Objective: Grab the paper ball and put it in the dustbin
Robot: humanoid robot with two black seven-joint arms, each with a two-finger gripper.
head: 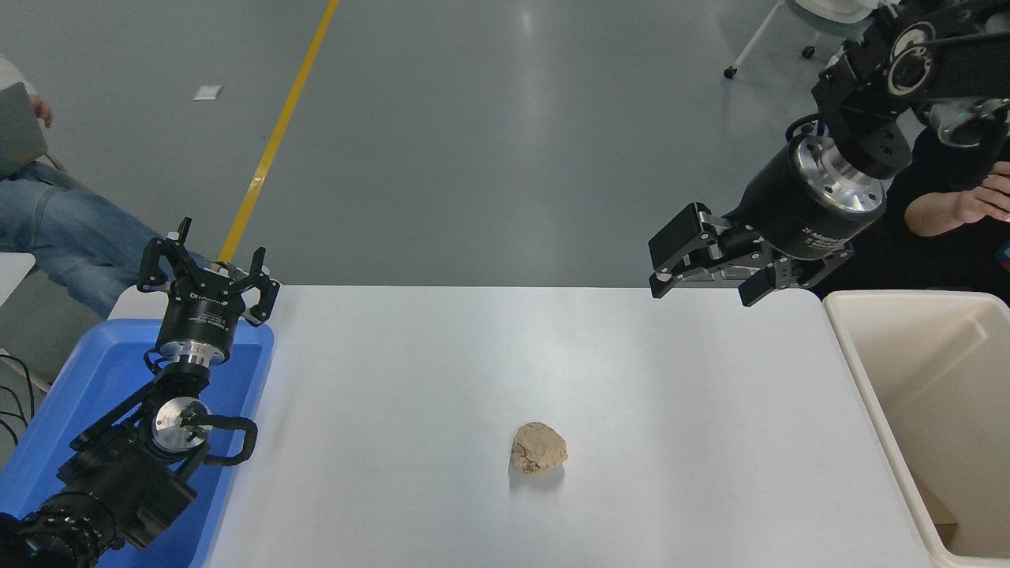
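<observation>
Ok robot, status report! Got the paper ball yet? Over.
Right gripper open, empty, over table's far edge. Left gripper open, parked over blue tray. Paper ball untouched on table; dustbin at right. Nothing between.

Bare table (442, 371) around paper ball (539, 448)

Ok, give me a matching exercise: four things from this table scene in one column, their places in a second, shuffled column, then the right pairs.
Things:
1. paper ball
2. dustbin
3. left claw
4. right claw

Places:
A. over the blue tray at the table's left end
B. raised above the table's far edge, near the right
C. on the white table, near its middle front, untouched
D. at the table's right end

Pairs: 1-C, 2-D, 3-A, 4-B
</observation>
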